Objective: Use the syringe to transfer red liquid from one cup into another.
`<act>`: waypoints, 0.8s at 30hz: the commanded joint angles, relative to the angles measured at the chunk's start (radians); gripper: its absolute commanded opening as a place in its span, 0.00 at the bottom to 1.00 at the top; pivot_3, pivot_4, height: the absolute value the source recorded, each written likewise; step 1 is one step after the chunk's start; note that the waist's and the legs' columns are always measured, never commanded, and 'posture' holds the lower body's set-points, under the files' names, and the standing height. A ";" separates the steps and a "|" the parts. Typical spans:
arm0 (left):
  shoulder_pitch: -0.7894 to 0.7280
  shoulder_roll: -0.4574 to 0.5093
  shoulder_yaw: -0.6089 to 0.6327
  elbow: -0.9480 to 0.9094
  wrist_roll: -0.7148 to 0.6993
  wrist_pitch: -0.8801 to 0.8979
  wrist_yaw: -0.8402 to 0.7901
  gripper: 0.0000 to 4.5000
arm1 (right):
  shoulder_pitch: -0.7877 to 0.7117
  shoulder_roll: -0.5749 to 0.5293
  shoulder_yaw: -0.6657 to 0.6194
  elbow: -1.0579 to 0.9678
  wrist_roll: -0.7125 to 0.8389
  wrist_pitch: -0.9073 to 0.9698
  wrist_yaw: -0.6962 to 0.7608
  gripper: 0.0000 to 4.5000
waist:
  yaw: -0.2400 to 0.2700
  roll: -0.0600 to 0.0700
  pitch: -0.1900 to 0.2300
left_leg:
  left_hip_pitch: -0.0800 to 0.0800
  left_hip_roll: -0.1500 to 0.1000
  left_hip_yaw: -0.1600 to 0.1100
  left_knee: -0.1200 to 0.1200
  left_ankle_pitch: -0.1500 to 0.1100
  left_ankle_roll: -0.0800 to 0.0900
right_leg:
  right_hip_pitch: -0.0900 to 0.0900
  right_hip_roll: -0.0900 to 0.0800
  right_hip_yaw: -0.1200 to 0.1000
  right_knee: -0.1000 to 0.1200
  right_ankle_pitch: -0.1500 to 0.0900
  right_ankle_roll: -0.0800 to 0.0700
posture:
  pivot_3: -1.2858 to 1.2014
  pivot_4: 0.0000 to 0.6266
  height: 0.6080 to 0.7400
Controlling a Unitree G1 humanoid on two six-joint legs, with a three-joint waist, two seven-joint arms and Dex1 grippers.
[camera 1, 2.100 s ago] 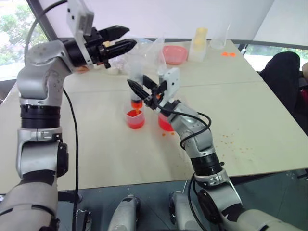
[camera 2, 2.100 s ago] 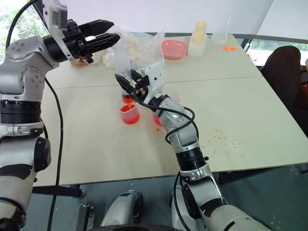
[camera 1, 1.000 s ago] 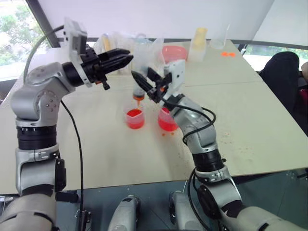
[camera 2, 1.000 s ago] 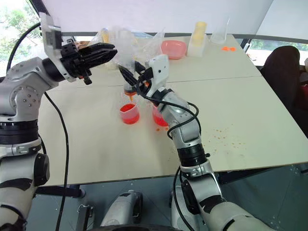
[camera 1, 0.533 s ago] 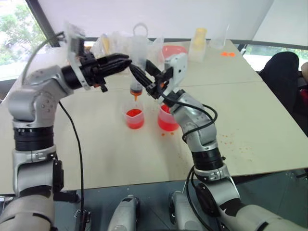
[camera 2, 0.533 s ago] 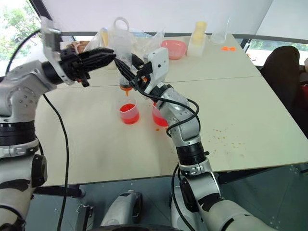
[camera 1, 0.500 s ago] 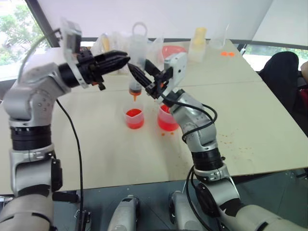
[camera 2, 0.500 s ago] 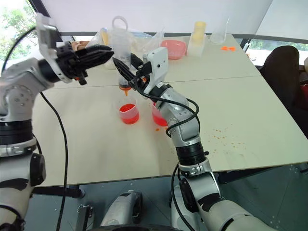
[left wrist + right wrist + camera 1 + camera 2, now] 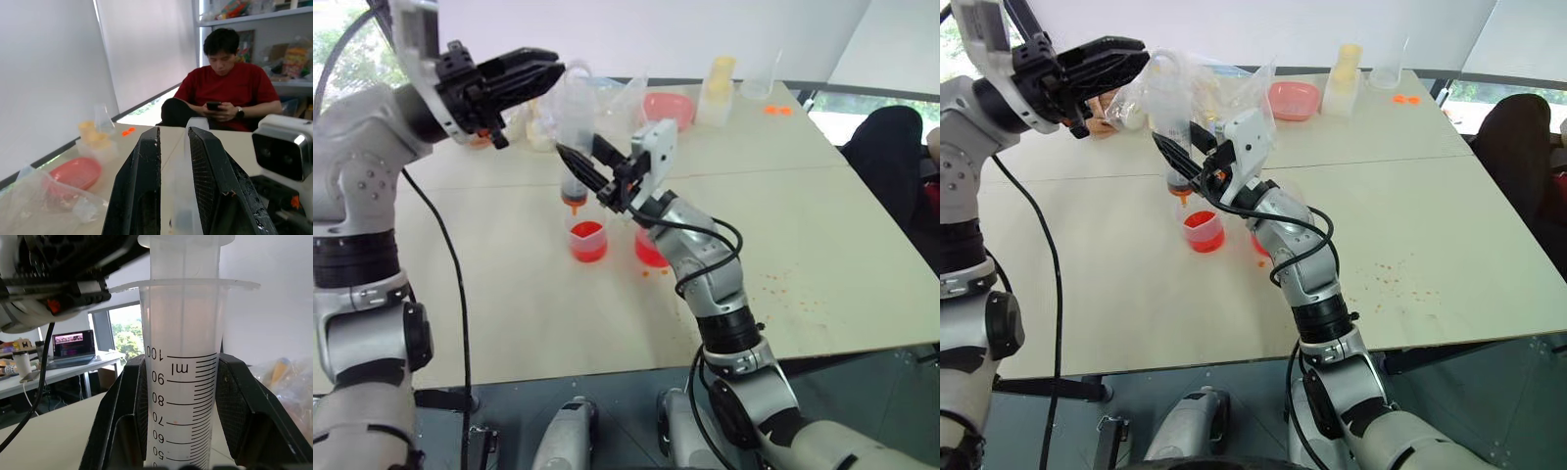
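My right gripper (image 9: pixel 576 147) is shut on the barrel of the clear syringe (image 9: pixel 572 162), which it holds upright above the table. The black graduation marks on the syringe (image 9: pixel 183 396) fill the right wrist view. The orange-red tip hangs just above and left of the smaller clear cup (image 9: pixel 588 242), which holds red liquid (image 9: pixel 588 250). The larger cup (image 9: pixel 649 253), also with red liquid in it, stands to its right, partly hidden behind my right arm. My left gripper (image 9: pixel 558 67), high up, is nearly shut and empty, just left of the clear plunger top (image 9: pixel 180 196).
A pink bowl (image 9: pixel 668 108), clear plastic bags (image 9: pixel 612 93), a yellowish container (image 9: pixel 720 83) and a clear cup (image 9: pixel 759 83) line the table's far side. Red drops (image 9: pixel 651 272) spot the table near the cups. A person (image 9: pixel 227 83) sits past the right edge.
My left gripper has risen and drawn back to the left. My right gripper has carried the syringe a little to the left, so its tip now hangs left of the smaller cup.
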 commanded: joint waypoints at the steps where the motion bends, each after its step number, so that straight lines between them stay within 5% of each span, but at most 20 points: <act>1: -0.032 0.007 -0.007 -0.020 0.000 -0.018 -0.012 0.21 | -0.007 0.016 0.019 -0.021 0.002 -0.017 0.010 0.31 | -0.001 0.000 0.000 | 0.000 0.000 0.000 0.000 0.000 0.000 | 0.000 0.000 0.000 0.000 0.000 0.000 | 0.52 0.24 1.00; 24: 0.040 0.081 -0.076 0.005 0.112 -0.092 -0.099 0.21 | -0.008 0.008 0.017 -0.009 0.003 -0.024 -0.002 0.31 | 0.001 0.000 0.000 | 0.000 0.000 0.000 0.000 0.000 0.000 | 0.000 0.000 0.000 0.000 0.000 0.000 | 0.52 0.24 1.00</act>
